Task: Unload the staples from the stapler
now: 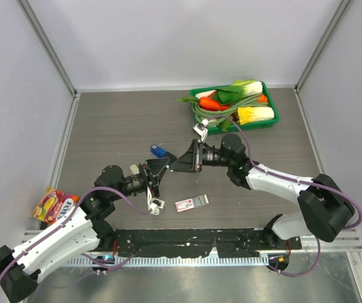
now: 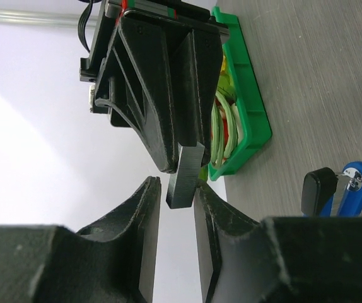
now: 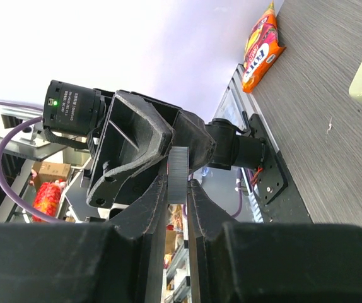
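Stapler lies free just beyond the meeting claws: left claw narrow, right claw unclear, fingers interleaved, a strip of staples visible between them. Unloading looks under way.

Green tray of vegetables far right — snack packet left, flat box near.

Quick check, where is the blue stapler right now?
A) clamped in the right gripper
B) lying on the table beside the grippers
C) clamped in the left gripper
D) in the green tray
B: the stapler lies on the table, just beyond where the left gripper and right gripper meet, held by neither.
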You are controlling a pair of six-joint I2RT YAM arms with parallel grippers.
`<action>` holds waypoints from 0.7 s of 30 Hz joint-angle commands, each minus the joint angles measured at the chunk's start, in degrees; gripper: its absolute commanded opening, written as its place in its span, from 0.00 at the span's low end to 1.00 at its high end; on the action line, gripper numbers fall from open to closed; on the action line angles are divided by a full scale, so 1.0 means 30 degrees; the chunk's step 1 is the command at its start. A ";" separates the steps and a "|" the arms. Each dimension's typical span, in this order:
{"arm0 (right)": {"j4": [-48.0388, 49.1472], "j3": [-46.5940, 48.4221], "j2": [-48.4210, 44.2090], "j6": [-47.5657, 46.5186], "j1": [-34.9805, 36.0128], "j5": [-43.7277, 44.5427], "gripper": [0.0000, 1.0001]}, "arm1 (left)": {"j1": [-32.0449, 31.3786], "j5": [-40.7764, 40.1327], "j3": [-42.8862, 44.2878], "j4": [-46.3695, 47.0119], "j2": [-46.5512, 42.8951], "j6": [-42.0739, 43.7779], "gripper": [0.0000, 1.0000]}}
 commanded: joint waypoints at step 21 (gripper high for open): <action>0.8130 -0.1741 0.3122 0.5903 -0.0145 0.0351 0.01 | -0.0140 -0.0445 -0.0471 0.1360 -0.1161 0.0194 0.25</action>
